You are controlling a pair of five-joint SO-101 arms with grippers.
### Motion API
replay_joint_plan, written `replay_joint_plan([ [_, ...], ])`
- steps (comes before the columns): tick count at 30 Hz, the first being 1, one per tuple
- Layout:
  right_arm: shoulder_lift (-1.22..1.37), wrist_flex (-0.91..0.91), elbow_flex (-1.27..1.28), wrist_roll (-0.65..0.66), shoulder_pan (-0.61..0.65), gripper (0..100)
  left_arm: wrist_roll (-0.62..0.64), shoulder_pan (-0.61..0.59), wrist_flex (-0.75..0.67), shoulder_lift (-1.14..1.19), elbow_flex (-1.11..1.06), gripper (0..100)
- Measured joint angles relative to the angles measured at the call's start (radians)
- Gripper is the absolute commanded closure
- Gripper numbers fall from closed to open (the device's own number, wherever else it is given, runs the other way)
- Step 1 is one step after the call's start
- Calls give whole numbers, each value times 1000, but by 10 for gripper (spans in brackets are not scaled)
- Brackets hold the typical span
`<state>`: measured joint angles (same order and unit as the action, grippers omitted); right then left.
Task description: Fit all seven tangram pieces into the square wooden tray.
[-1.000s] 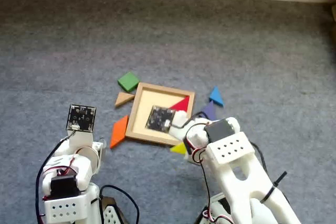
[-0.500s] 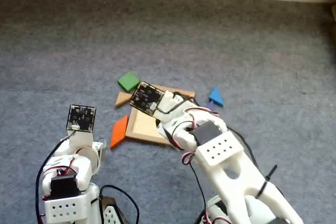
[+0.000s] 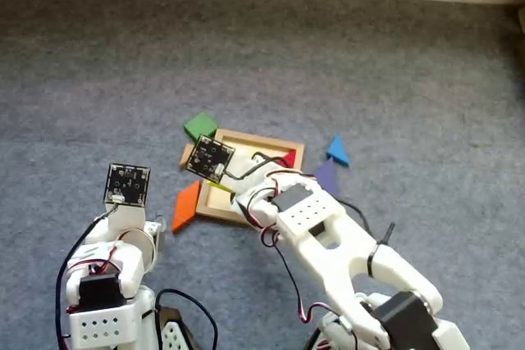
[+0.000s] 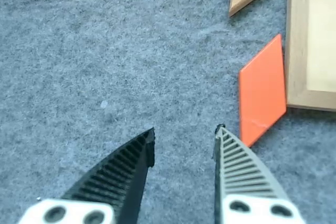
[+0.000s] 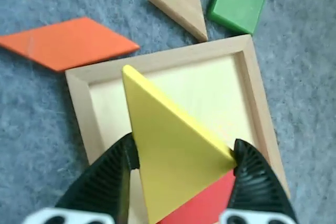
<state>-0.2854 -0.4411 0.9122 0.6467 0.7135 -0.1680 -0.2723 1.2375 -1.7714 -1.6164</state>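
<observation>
My right gripper (image 5: 184, 153) is shut on the large yellow triangle (image 5: 173, 145) and holds it over the square wooden tray (image 5: 163, 59). A red triangle (image 5: 202, 208) lies in the tray under it. In the high view the right arm (image 3: 303, 215) stretches across the tray (image 3: 262, 138), with the red triangle (image 3: 287, 159) showing beside it. My left gripper (image 4: 184, 132) is open over bare carpet, near the orange parallelogram (image 4: 262, 90).
Outside the tray lie the green square (image 3: 200, 127), the tan triangle (image 3: 189, 154) and the orange parallelogram (image 3: 186, 204) on one side. The blue triangle (image 3: 337, 150) and a purple piece (image 3: 326, 174) lie on the other side. Grey carpet covers the table.
The right arm swung left from the tray's near right corner to over the tray, taking the yellow triangle with it. The left arm stayed still.
</observation>
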Motion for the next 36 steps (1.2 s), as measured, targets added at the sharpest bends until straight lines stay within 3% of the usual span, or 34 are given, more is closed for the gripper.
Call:
replay_joint_plan([
  [13, 41, -31, -2, 0, 0, 873, 0, 0, 0, 0, 0, 807],
  [21, 41, -92, -25, -38, 5, 733, 0, 0, 0, 0, 0, 807],
  [33, 41, -275, -130, -112, 6, 723, 0, 0, 0, 0, 0, 807],
  [36, 41, -276, -130, -112, 6, 678, 0, 0, 0, 0, 0, 807],
])
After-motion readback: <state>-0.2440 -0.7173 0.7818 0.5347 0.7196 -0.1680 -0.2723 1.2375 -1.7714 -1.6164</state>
